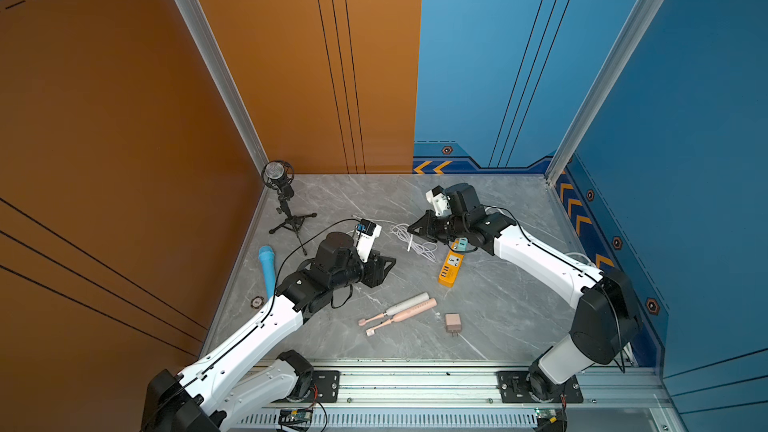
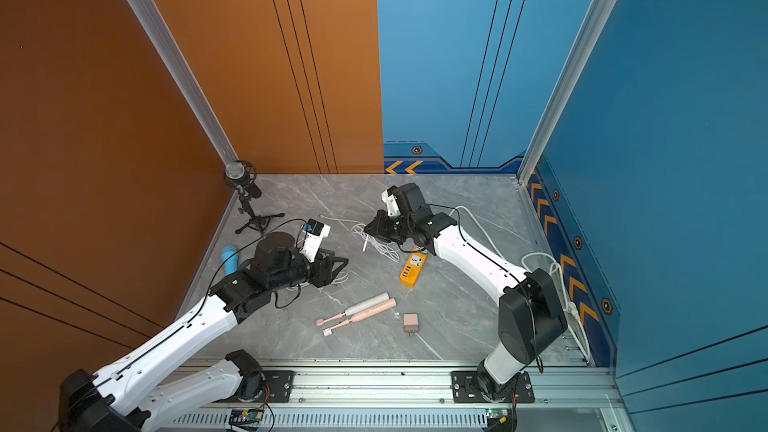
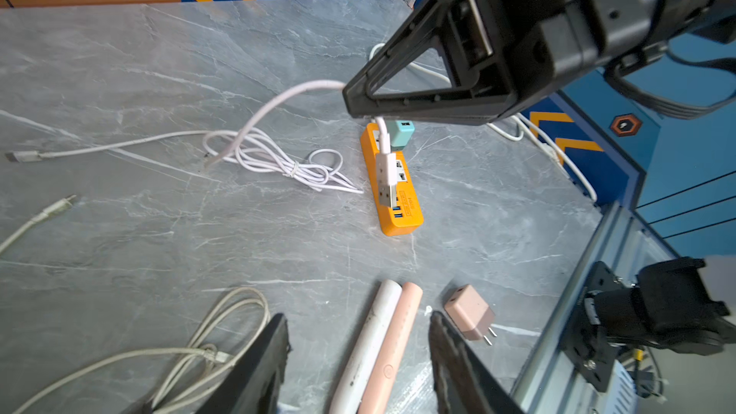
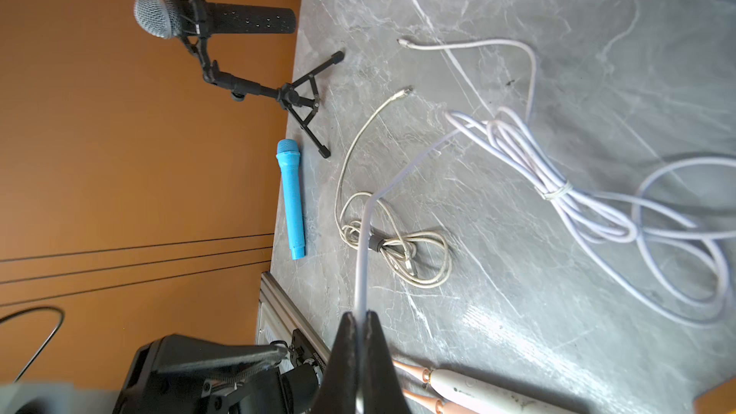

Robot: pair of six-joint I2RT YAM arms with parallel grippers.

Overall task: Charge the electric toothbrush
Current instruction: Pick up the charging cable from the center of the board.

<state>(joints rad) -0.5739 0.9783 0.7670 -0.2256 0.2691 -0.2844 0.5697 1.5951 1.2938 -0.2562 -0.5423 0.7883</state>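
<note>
My right gripper [image 4: 360,317] is clenched on the pale cable [image 4: 359,272], its USB plug [image 3: 385,183] dangling over the orange power strip [image 3: 403,219]. My left gripper [image 3: 357,316] hangs released and empty near the white toothbrush [image 1: 405,305] and pink toothbrush [image 1: 409,316], which lie side by side on the table [image 1: 498,317]

My jaws, at the frame's lower middle, are pressed together on a white cable [image 4: 360,256] that rises toward a tied white bundle [image 4: 553,189] at centre right on the grey worktop [image 4: 597,33]. A beige cable coil [image 4: 398,248] lies mid-frame, with a blue microphone [image 4: 292,201] left of centre and toothbrushes [image 4: 478,390] at the lower edge.
</note>
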